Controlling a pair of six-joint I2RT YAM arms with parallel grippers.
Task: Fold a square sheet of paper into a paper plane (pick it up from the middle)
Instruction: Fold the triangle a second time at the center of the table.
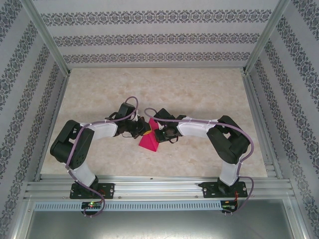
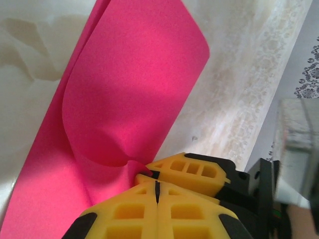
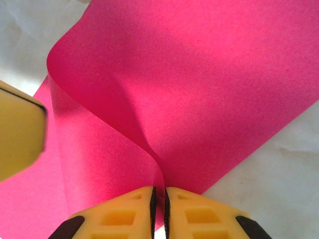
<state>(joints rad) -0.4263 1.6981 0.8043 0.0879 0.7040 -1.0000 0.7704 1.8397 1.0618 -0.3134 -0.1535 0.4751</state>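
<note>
**Item:** square sheet of paper (image 1: pixel 148 141), magenta-pink, plain. One sheet.

**Location:** middle of the worktop (image 1: pixel 199 94), between the two arms, slightly nearer the near edge than the far one. One part is curled over the rest in a loose fold, held down near the worktop by the right fingers. From above, its near edge appears to rest on the worktop, though the wrists hide the raised part.

**Hold, left:** left fingers (image 2: pixel 129 214) are pressed together, tips empty, just above the sheet.

**Hold, right:** right fingers (image 3: pixel 124 214) are part open, with a fold of the sheet running straight down between them.

**Spacing:** the two sets of fingers stand just beside each other, with only the right ones holding the paper.

**Hazards noted:**
- Tearing. The right fingers hold a small fold of thin paper, so any pull or twist of that arm would load the paper there.
- Stray creasing. The pucker at the right tips is already bunched. Pressing it flat there would likely set a wrinkle off the intended centre line.
- Skewed fold. The sheet is curled over loosely, so laying it down without aligning the edges would give a lopsided fold.
- Slipping. Only the right grip holds the sheet, and a quick lift could drag the sheet free.
- Collision. The fingers have little room to move without knocking together.
</note>
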